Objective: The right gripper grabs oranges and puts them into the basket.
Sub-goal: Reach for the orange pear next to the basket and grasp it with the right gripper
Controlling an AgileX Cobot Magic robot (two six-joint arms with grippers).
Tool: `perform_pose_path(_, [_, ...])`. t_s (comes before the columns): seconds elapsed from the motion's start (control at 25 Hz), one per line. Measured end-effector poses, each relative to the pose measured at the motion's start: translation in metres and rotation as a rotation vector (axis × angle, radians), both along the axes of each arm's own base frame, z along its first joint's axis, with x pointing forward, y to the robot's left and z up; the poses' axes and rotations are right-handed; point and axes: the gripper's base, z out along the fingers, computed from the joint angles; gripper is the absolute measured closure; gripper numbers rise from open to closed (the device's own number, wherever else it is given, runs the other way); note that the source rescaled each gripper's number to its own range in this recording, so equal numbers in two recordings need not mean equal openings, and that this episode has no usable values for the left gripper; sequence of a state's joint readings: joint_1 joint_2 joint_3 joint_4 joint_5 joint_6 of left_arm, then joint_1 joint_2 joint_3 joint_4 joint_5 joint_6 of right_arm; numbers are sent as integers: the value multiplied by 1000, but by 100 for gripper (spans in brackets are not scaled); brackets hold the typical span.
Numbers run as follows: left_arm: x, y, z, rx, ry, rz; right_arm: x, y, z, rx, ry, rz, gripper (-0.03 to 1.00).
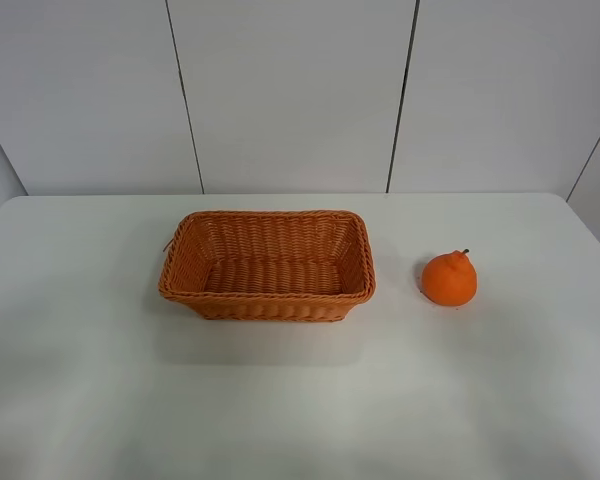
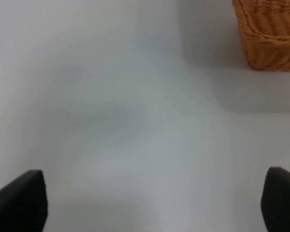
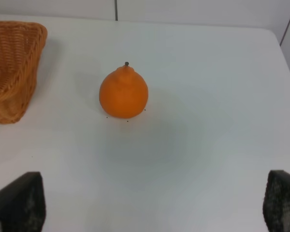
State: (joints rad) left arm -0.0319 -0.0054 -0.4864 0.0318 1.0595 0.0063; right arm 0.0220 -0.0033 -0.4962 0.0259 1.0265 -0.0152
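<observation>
The orange [image 1: 449, 278] is a bright, knob-topped fruit with a dark stem. It stands upright on the white table to the right of the basket [image 1: 195, 292]. The woven orange-brown basket is empty at the table's middle. No arm shows in the exterior high view. In the right wrist view the orange [image 3: 123, 93] lies ahead of my right gripper [image 3: 152, 203], whose black fingertips [image 3: 19, 200] are spread wide with nothing between them. A basket corner [image 3: 12, 67] shows beside it. My left gripper [image 2: 154, 203] is open over bare table, with a basket corner [image 2: 270, 34] ahead.
The white table [image 1: 280, 400] ends at a grey panelled wall [image 1: 290, 90] at the back. Its right edge runs well clear of the orange. Bare tabletop lies in front of the basket and around the fruit.
</observation>
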Motion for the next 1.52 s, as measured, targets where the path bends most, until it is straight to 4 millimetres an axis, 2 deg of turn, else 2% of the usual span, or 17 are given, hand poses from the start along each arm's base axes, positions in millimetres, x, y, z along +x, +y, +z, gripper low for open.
perform_pose_path(0.44, [0, 0, 0, 0, 0, 0, 2, 0, 2, -2, 14, -2, -3])
perform_pose_path(0.52, [0, 0, 0, 0, 0, 0, 10, 0, 10, -3, 50, -5, -3])
perform_pose_path(0.64, [0, 0, 0, 0, 0, 0, 35, 0, 30, -5, 133, -7, -3])
perform_pose_path(0.76, [0, 0, 0, 0, 0, 0, 74, 1, 49, -6, 239, -8, -3])
perform_pose_path(0.88, [0, 0, 0, 0, 0, 0, 125, 3, 61, -2, 372, -5, -3])
perform_pose_path(1.0, [0, 0, 0, 0, 0, 0, 179, 4, 59, -3, 498, -5, -3])
perform_pose_path(1.04, [0, 0, 0, 0, 0, 0, 179, 4, 59, -3, 498, -5, -3])
perform_pose_path(1.08, [0, 0, 0, 0, 0, 0, 199, 5, 57, -3, 534, -5, -3])
perform_pose_path(1.32, [0, 0, 0, 0, 0, 0, 302, 7, 21, -7, 722, -6, -3])
perform_pose_path(1.44, [0, 0, 0, 0, 0, 0, 346, 8, -6, -9, 804, -6, -3])
perform_pose_path(1.52, [0, 0, 0, 0, 0, 0, 366, 9, -17, -13, 843, 3, -3])
